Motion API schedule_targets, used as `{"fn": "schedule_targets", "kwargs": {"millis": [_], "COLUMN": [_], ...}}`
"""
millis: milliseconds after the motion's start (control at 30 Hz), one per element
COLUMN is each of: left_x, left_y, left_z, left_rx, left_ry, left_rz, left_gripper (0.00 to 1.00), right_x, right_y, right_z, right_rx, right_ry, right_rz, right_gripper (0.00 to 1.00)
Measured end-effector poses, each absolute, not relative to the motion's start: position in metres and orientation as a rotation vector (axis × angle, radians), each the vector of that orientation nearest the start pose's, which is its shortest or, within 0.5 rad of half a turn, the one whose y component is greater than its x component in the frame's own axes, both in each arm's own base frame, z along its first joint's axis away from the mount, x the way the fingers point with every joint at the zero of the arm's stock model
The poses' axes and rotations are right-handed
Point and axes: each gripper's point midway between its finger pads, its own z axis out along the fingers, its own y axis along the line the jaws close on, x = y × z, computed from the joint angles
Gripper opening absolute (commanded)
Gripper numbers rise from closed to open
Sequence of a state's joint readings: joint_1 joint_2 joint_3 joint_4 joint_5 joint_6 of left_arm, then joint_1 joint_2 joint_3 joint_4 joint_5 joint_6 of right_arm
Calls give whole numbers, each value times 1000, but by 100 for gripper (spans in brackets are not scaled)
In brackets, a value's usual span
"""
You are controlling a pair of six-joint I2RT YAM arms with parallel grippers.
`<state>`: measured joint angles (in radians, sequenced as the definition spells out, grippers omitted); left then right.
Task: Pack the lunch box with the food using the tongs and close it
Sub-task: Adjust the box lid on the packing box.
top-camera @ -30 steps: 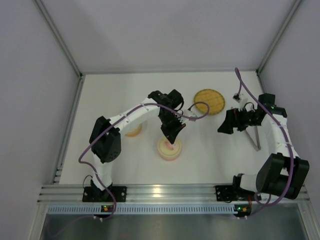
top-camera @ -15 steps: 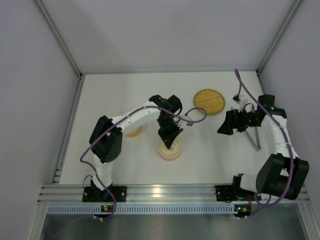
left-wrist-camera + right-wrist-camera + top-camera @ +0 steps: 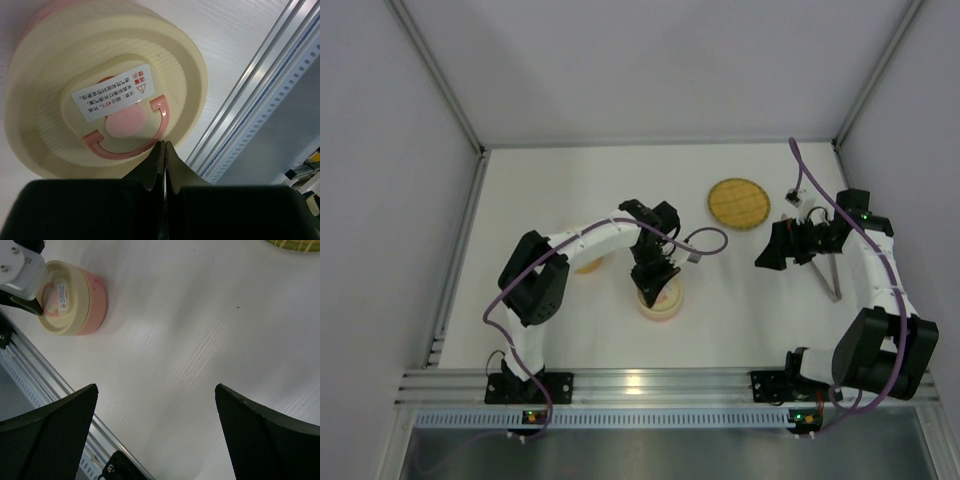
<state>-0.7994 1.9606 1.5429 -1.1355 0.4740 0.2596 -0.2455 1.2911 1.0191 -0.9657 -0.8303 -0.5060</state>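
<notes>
Lunch box [image 3: 660,303] w/ lid [image 3: 60,75] on, on table [image 3: 570,190]; left claw [image 3: 164,146] shut tight over lid, right claw [image 3: 156,390] wide open & empty

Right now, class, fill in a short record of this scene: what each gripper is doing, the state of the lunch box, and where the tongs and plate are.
left gripper: shut, tips over the lid, by its pink ring
right gripper: open, holding nothing, above bare table
lunch box: pink base, cream lid on
tongs: lying on the table beside the right arm
woven plate: far side, between the arms
food: none in view
</notes>
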Motion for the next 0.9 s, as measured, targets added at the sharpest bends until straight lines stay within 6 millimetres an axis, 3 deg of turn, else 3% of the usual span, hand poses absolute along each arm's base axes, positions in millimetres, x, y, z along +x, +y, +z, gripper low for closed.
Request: {"fn": "schedule_targets", "kwargs": {"millis": [100, 167, 233, 267, 333, 400, 467, 533, 600, 767, 900], "left_x": [186, 199, 219, 231, 262, 300, 329, 343, 345, 335, 341], "left_y": [-290, -297, -301, -297, -274, -232, -183, -149, -130, -112, -101], "left_z": [83, 98, 124, 138, 171, 195, 208, 210, 204, 171, 162], "left_rx": [1594, 1563, 1466, 1397, 1194, 965, 758, 628, 556, 478, 411], "left_ry": [2712, 2661, 2597, 2573, 2542, 2529, 2536, 2558, 2591, 2700, 2717], "left_rz": [-746, -759, -798, -823, -856, -806, -691, -586, -515, -409, -313], "left_gripper": [0, 3, 12, 21, 32, 35, 35, 34, 32, 30, 30], "right_x": [254, 254, 254, 254, 254, 254, 254, 254, 254, 255, 255], "right_y": [56, 56, 56, 56, 56, 56, 56, 56, 56, 57, 57], "right_z": [151, 152, 152, 152, 152, 152, 152, 152, 153, 153, 153], "right_rx": [-497, -497, -497, -498, -497, -497, -497, -489, -480, -471, -472], "right_ry": [2365, 2365, 2364, 2364, 2364, 2364, 2362, 2365, 2367, 2368, 2368], "right_rz": [838, 837, 837, 838, 838, 838, 838, 841, 845, 847, 847], "right_gripper": [99, 99, 100, 99, 99, 99, 99, 99, 99, 99, 99]}}
